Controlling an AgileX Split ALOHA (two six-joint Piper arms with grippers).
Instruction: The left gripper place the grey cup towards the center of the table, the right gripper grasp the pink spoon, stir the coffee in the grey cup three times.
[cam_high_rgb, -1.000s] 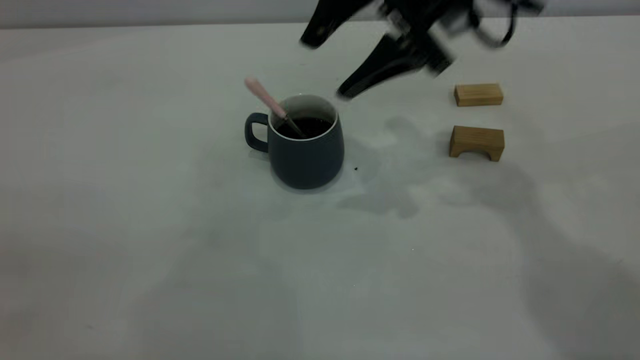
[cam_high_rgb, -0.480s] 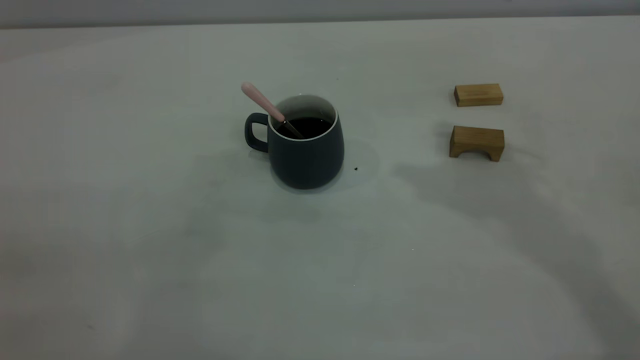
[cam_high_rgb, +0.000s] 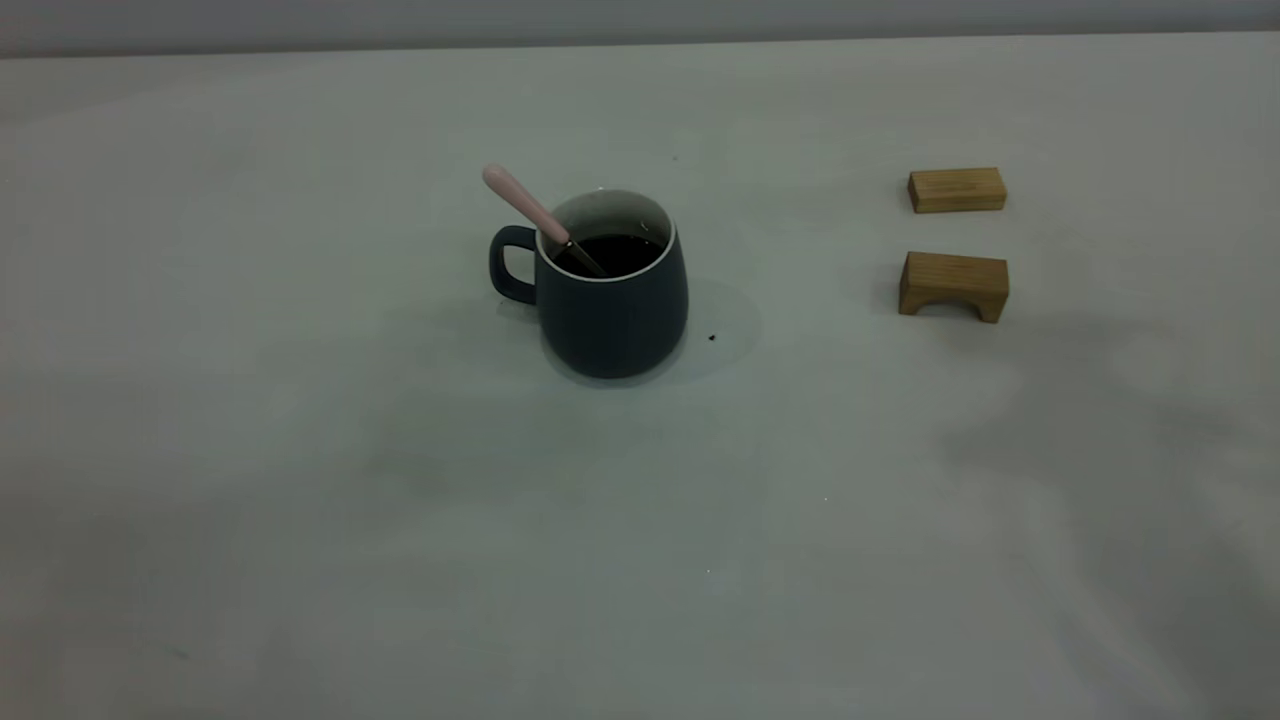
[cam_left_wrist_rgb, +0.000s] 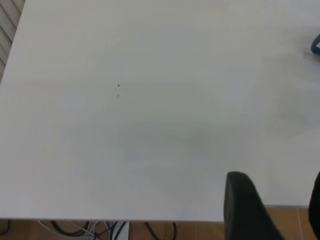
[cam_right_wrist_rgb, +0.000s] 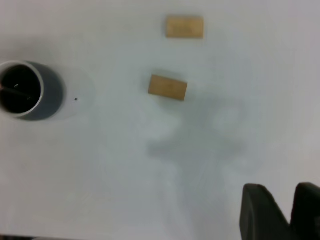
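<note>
The grey cup (cam_high_rgb: 615, 310) stands upright near the middle of the table (cam_high_rgb: 300, 450), handle to the left, with dark coffee (cam_high_rgb: 620, 252) inside. The pink spoon (cam_high_rgb: 525, 205) leans in the cup, its pink handle sticking out over the rim on the handle side, held by nothing. No gripper shows in the exterior view. In the right wrist view the cup (cam_right_wrist_rgb: 30, 90) lies far from my right gripper (cam_right_wrist_rgb: 282, 187), whose fingers sit close together and hold nothing. My left gripper (cam_left_wrist_rgb: 277, 177) is open and empty over bare table by its edge.
Two wooden blocks stand to the right of the cup: a flat one (cam_high_rgb: 957, 189) farther back and an arch-shaped one (cam_high_rgb: 953, 284) nearer. They also show in the right wrist view, the flat block (cam_right_wrist_rgb: 184, 27) and the arch block (cam_right_wrist_rgb: 167, 87). A dark speck (cam_high_rgb: 711, 338) lies beside the cup.
The right gripper, open just above and right of the cup a second ago, has withdrawn out of the exterior view. The spoon stays leaning in the cup, its handle settled slightly lower.
</note>
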